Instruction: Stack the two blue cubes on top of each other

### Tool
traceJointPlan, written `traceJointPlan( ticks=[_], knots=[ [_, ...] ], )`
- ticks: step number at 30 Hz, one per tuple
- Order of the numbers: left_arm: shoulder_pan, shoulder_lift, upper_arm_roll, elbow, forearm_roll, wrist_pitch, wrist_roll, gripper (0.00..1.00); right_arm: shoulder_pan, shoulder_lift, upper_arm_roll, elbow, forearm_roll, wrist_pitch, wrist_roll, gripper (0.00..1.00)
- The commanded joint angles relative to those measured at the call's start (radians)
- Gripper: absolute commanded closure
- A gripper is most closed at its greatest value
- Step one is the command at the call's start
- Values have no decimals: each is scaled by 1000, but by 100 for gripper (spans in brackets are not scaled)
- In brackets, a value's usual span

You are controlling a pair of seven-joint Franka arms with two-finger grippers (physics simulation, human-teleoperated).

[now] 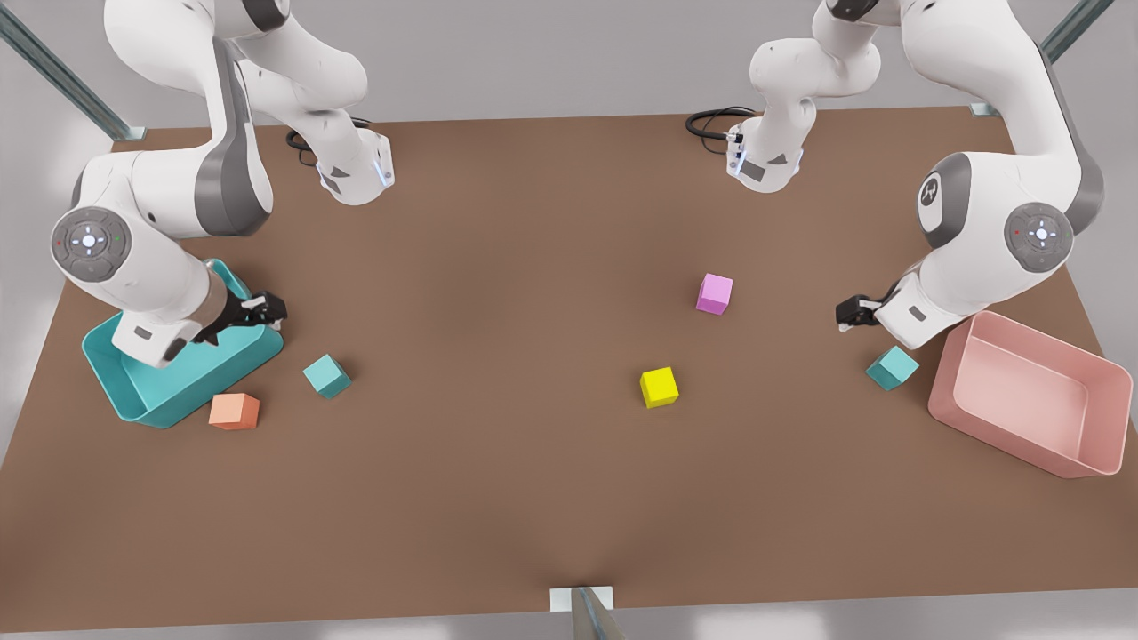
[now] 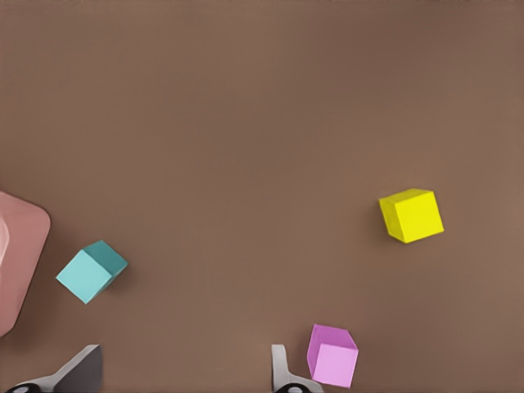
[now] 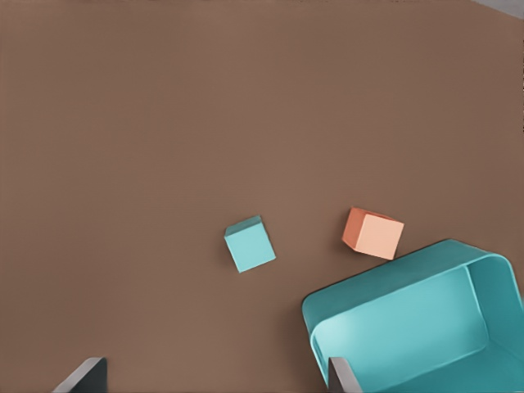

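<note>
Two blue cubes lie far apart on the brown table. One blue cube (image 1: 892,368) (image 2: 91,271) rests at the front view's right, beside the pink bin. My left gripper (image 1: 851,313) (image 2: 184,378) hovers just behind it, open and holding nothing. The other blue cube (image 1: 327,375) (image 3: 250,243) sits at the front view's left, near the teal bin. Over that bin's edge hangs my right gripper (image 1: 269,308) (image 3: 214,380), also open and empty.
A teal bin (image 1: 147,400) (image 3: 458,266) stands at the front view's left with an orange cube (image 1: 235,412) (image 3: 373,232) beside it. A pink bin (image 1: 1089,444) (image 2: 18,262) is at the right. A pink cube (image 1: 715,293) (image 2: 332,355) and a yellow cube (image 1: 659,387) (image 2: 412,215) lie mid-table.
</note>
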Motion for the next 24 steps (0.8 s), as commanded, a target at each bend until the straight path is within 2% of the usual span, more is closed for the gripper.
traceJointPlan(
  ticks=[1,3,5,7,10,15,24],
  knots=[
    [1,-1,0,0,0,16,7,0,0,0,0,0,6,39,-13,0],
    [0,-2,0,0,0,16,7,0,4,17,6,5,-8,39,-15,0],
    [1,-2,0,0,0,16,9,0,72,138,12,-6,-8,65,-42,0],
    [3,-1,0,0,0,16,9,0,74,243,11,-10,-7,177,-211,0],
    [6,-1,0,0,0,16,9,0,61,258,8,-130,4,396,-552,0],
    [14,9,0,0,0,16,9,0,8,223,9,-401,50,738,-639,0],
    [17,9,0,0,0,16,9,0,-60,221,6,-510,87,760,-739,0]
  ],
)
